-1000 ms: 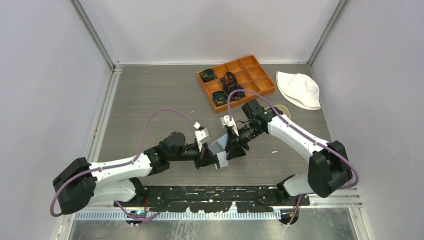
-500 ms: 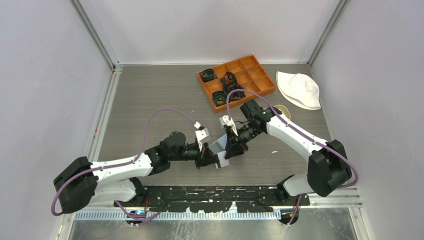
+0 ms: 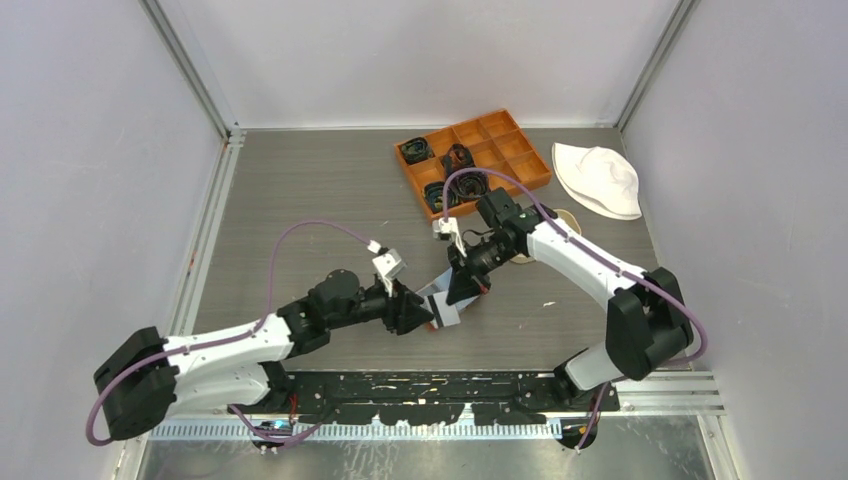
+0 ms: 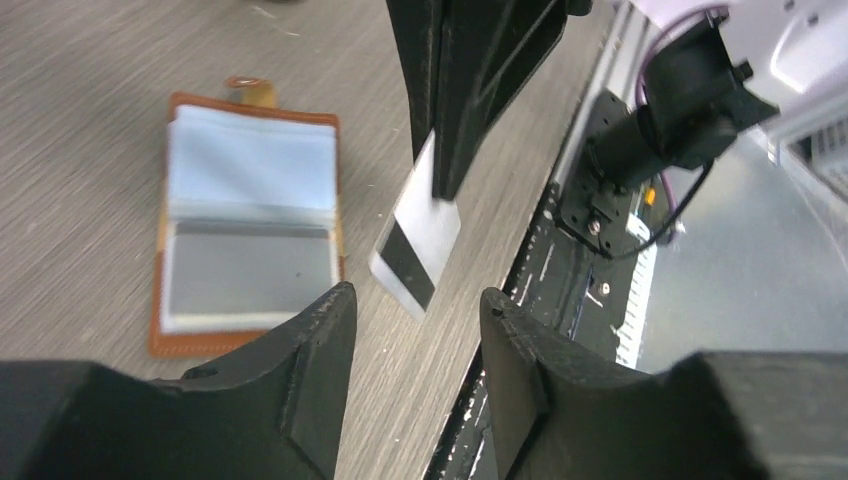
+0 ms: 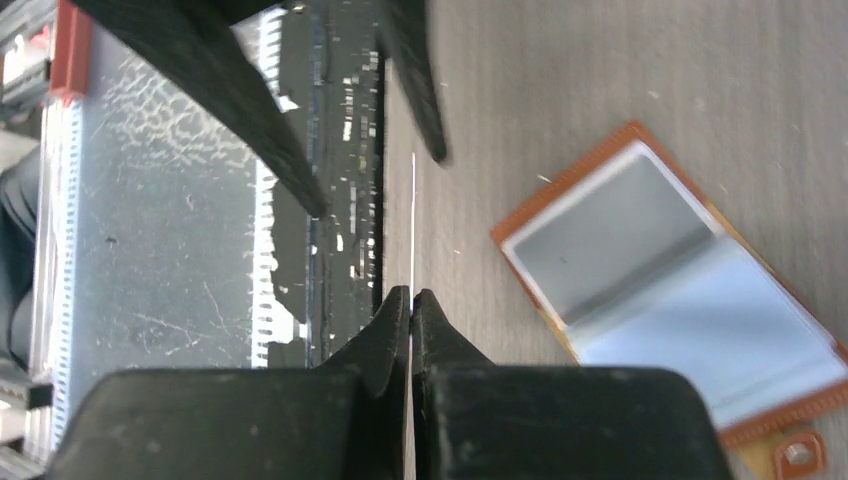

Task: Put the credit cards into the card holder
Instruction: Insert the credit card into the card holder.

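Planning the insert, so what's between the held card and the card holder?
Only bare table, in the left wrist view: the card, pinched by the right gripper, is beside the open card holder with nothing between them.

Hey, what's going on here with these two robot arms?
The right gripper is shut on a thin white plastic card with a black stripe, held on edge above the grey table. The left gripper is open near the card, not gripping it. The brown leather card holder lies open alongside; this card is not yet in it.
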{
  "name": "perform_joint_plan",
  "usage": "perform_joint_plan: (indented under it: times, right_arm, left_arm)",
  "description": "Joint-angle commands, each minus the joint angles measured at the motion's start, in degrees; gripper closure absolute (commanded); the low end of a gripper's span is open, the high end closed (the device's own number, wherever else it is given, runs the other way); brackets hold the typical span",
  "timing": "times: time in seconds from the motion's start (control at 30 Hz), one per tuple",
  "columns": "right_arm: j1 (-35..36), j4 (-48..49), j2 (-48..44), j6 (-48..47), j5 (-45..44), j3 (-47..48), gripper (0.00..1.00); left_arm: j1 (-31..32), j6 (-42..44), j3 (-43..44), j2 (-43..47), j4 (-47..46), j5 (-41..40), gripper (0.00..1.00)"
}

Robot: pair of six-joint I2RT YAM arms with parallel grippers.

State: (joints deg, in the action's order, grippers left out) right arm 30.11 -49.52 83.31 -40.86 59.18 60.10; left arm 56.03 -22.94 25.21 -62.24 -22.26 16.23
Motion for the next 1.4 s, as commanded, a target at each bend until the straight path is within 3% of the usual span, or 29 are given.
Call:
perform_joint_plan:
  times: [0.0, 0.2, 0.47, 0.87, 1.37]
  right_arm:
    - [-3.1, 3.5, 3.2, 11.7, -7.4, 4.0, 0.99]
    - [-7.0, 9.4, 9.2, 23.3, -14.0, 4.6, 0.99]
    - [-9.3, 11.5, 15.2, 29.4, -13.3, 5.9, 0.99]
    - [-10.6, 7.3, 19.9, 27.4, -13.6, 8.2, 0.99]
    - [-11.3, 2.9, 23.0, 21.6, -11.3, 9.7, 0.99]
  left_arm:
    - [0.2, -6.9, -4.6, 7.8, 0.6, -13.0, 0.47]
    - [0.1, -19.2, -11.7, 11.8, -0.9, -22.5, 0.46]
    - [0.1, -26.3, -10.2, 5.7, -1.3, -23.6, 0.51]
    - [0.1, -30.9, -6.4, -8.6, -4.4, -22.6, 0.52]
    - [-1.4, -33.0, -0.9, -19.2, -3.5, -20.0, 0.59]
